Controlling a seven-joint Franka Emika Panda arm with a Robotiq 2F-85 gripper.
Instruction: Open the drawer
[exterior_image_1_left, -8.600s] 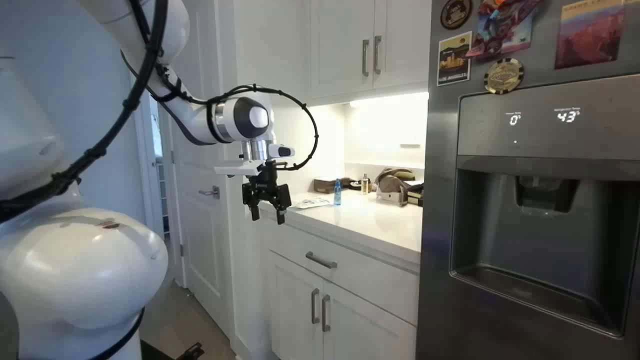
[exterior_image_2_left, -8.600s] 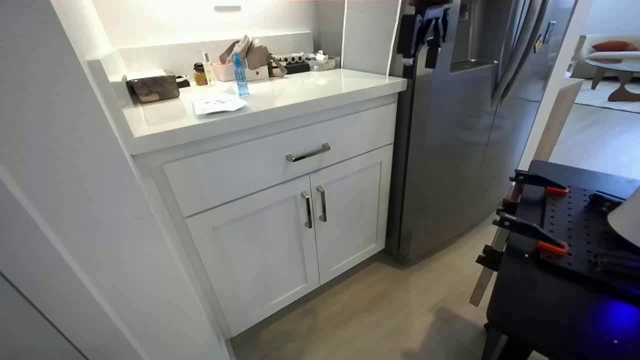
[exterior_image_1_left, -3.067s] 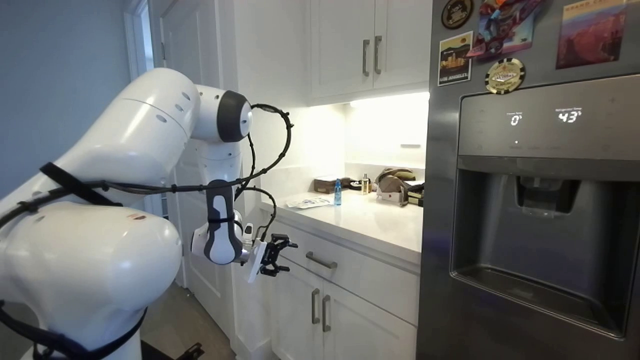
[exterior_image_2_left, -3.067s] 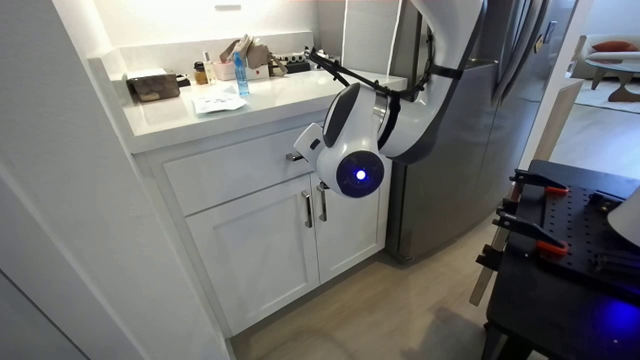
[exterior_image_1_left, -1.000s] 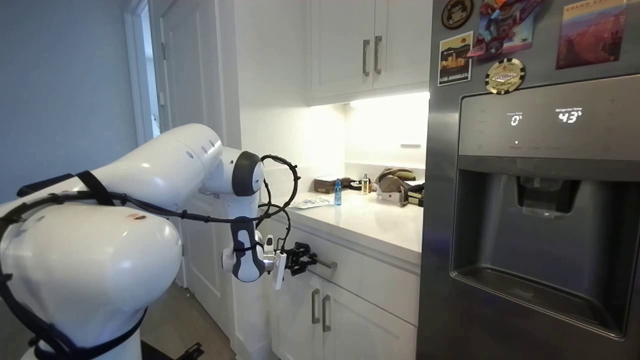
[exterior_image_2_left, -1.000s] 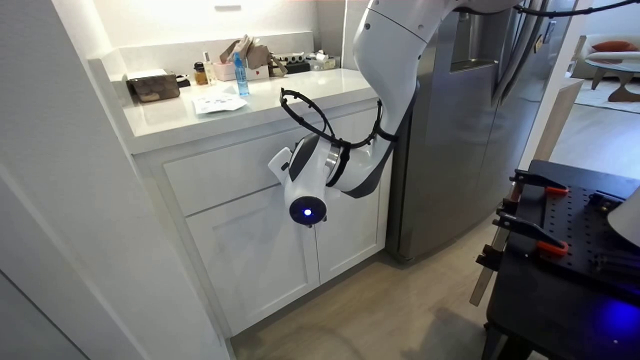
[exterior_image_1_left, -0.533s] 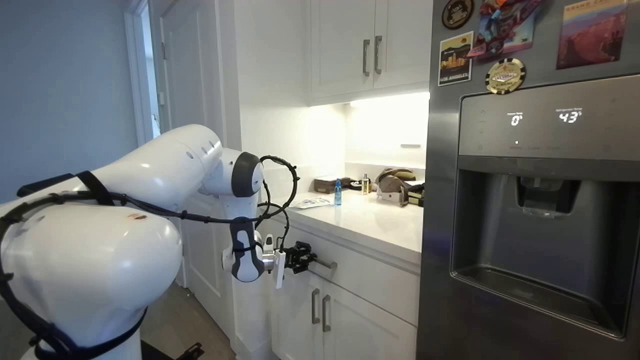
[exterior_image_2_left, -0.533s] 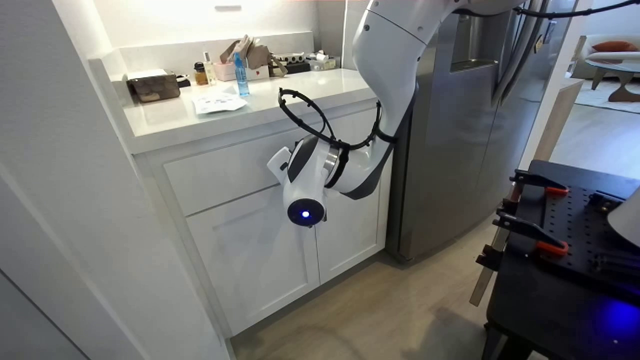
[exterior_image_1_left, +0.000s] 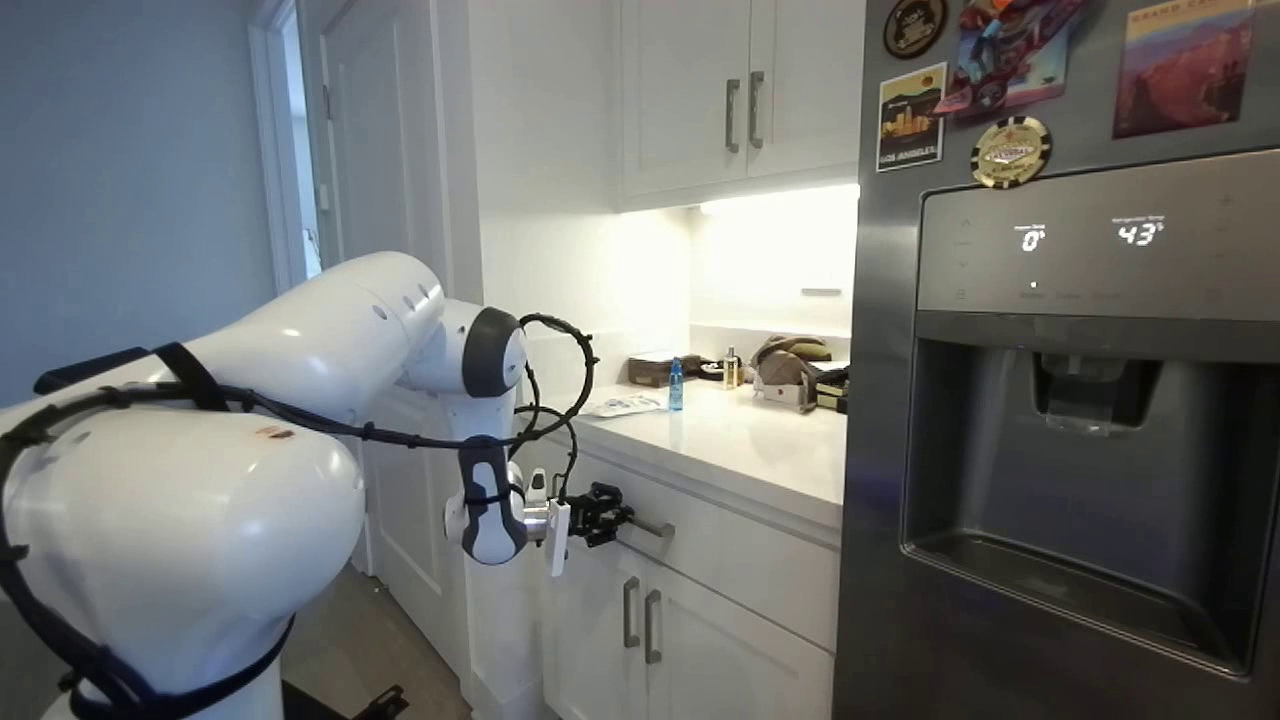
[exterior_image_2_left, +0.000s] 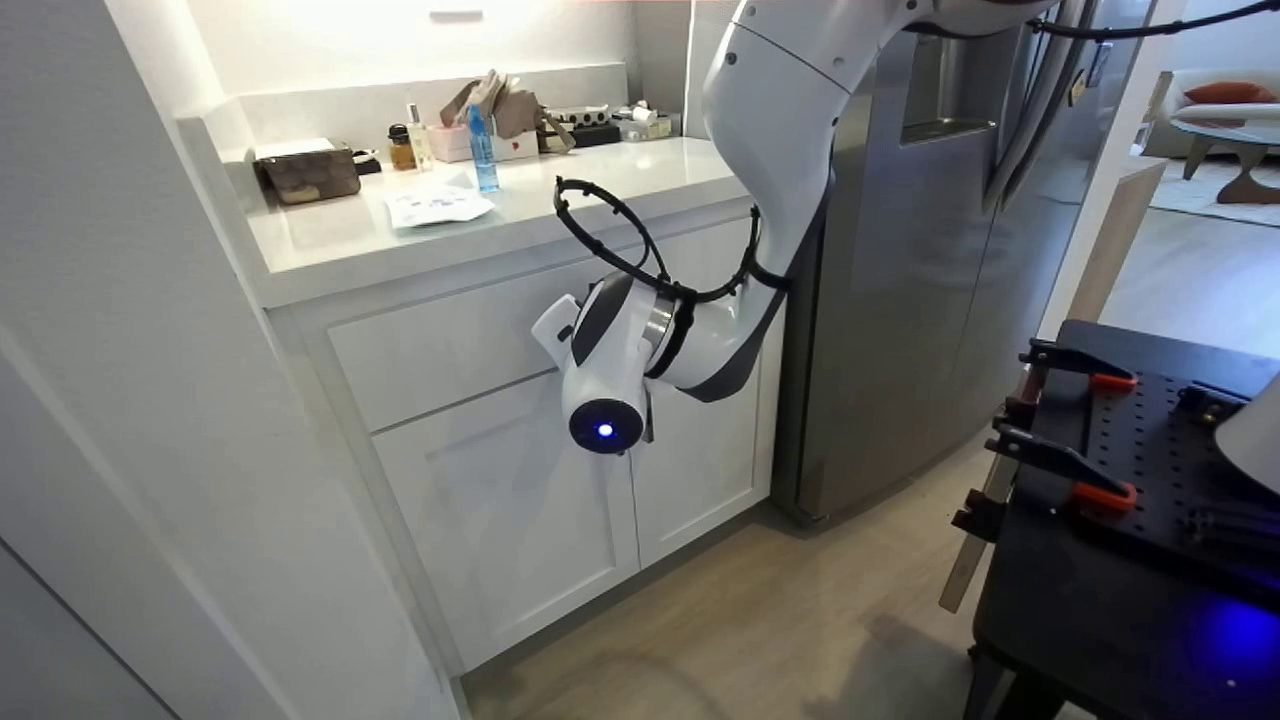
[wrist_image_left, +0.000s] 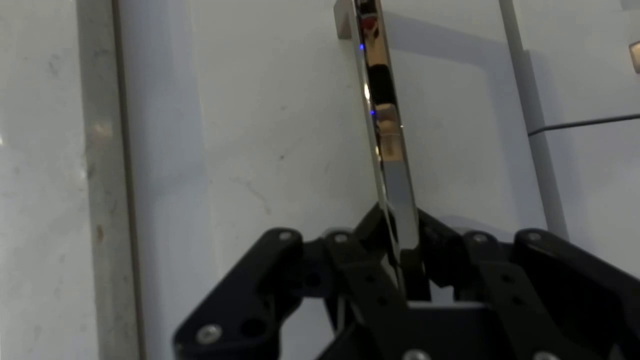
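Gripping the silver bar handle (wrist_image_left: 390, 135) of the drawer (exterior_image_1_left: 745, 567), the hand (wrist_image_left: 401, 225) is clamped on it toward one end.

Wrist view: one of the fingers (wrist_image_left: 371, 226) on each side of the bar, both drawn in against it. The rest of the bar runs clear of the hand, along the drawer front, to its mounting post. Contact area dark and slightly blurred.

Drawer: closed. Its wide, flat white front lies directly under the worktop (exterior_image_1_left: 770, 455) and above a pair of white cabinet doors (exterior_image_2_left: 500, 540), which carry vertical bar pulls (exterior_image_1_left: 630, 612).

Arm (exterior_image_1_left: 320, 320): reaches to the drawer front, hand pointed at it, at handle height. In an exterior view the wrist joint (exterior_image_2_left: 612, 365), a blue light glowing on its dark round cap (exterior_image_2_left: 590, 440), stands in front of the drawer and covers the handle.

Above the drawer, on the worktop: a blue bottle (exterior_image_2_left: 482, 155), upright; a white packet (exterior_image_2_left: 437, 207), lying flat; a brown case (exterior_image_2_left: 308, 178); an amber bottle (exterior_image_2_left: 401, 152), upright.

Well above the drawer: white upper cabinets (exterior_image_1_left: 680, 110). Just beside the drawer: a grey refrigerator (exterior_image_2_left: 900, 350).
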